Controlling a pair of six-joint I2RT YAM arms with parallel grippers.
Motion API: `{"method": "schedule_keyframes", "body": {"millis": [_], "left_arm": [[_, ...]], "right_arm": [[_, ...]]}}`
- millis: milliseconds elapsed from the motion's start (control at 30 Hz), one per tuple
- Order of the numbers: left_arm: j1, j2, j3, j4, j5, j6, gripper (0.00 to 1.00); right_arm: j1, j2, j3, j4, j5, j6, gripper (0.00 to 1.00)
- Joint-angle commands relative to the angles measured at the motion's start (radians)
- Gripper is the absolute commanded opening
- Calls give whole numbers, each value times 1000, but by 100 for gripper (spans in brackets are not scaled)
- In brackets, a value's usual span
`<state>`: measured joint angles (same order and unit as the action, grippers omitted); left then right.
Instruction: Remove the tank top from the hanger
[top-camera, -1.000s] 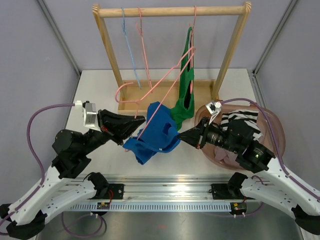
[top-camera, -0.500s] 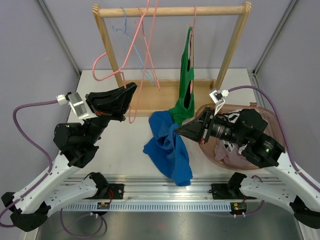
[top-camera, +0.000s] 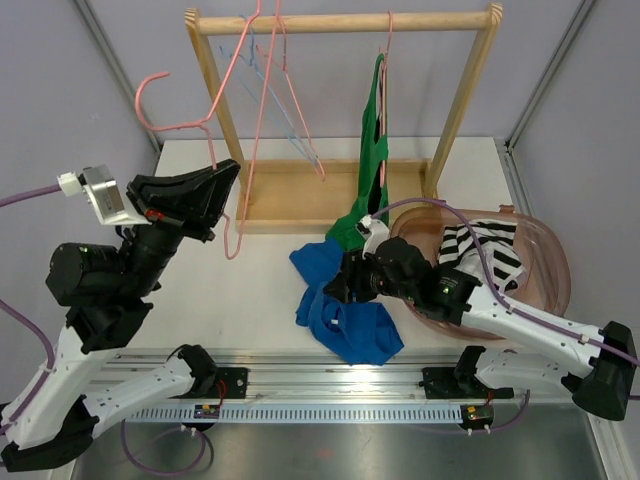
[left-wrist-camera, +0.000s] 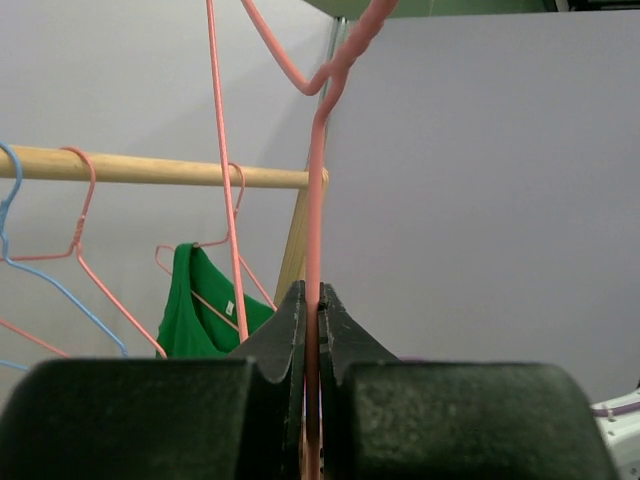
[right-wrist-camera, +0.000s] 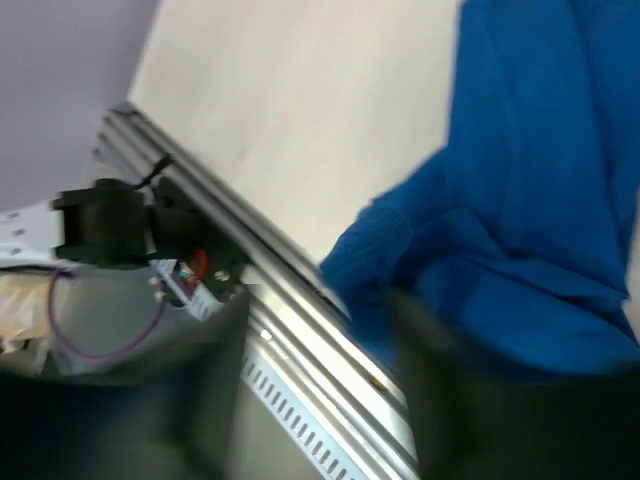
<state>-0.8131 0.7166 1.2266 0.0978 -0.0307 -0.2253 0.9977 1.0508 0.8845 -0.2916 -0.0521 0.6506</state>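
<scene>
The blue tank top (top-camera: 345, 315) lies crumpled on the white table near the front edge, off any hanger. In the right wrist view, blue tank top (right-wrist-camera: 540, 180) fills the upper right. My right gripper (top-camera: 335, 285) hovers low over the top's left edge; its blurred jaws (right-wrist-camera: 318, 310) stand apart with table rail and part of the blue top between them. Raised at the far left, my left gripper (top-camera: 232, 172) is shut on the neck of a bare pink hanger (top-camera: 262, 100). That wire runs straight up between the closed jaws (left-wrist-camera: 311, 290) as the pink hanger (left-wrist-camera: 316, 200).
A wooden rack (top-camera: 340, 22) at the back carries a green tank top (top-camera: 372, 170) on a pink hanger, plus bare blue and pink hangers (top-camera: 285, 90). A brown basket (top-camera: 555, 262) with striped cloth (top-camera: 480, 250) sits right. A metal rail (top-camera: 340, 375) edges the table front.
My left gripper lifted the pink hanger up and to the left, clear of the blue top. The right gripper came down and left with the top, laid it on the table, and parted its jaws.
</scene>
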Motion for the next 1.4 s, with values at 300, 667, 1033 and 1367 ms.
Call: {"method": "schedule_keyframes", "body": {"millis": [300,667,1033,1367], "left_arm": [[-4,129,163,-320,-80,-186,0],[-4,416,470,-688,-247,-356,0],[-4,759,910,-975,-543,-336,0],[-3,866,1062,-905,-545,-201,0]], "right_arm": [[10,-192,4,-84,305,-5,99],[10,-261,-12,-144,322,34,100],[10,-268,-18,-162,321,44,99],[10,-314,-22,-205,345,34,100]]}}
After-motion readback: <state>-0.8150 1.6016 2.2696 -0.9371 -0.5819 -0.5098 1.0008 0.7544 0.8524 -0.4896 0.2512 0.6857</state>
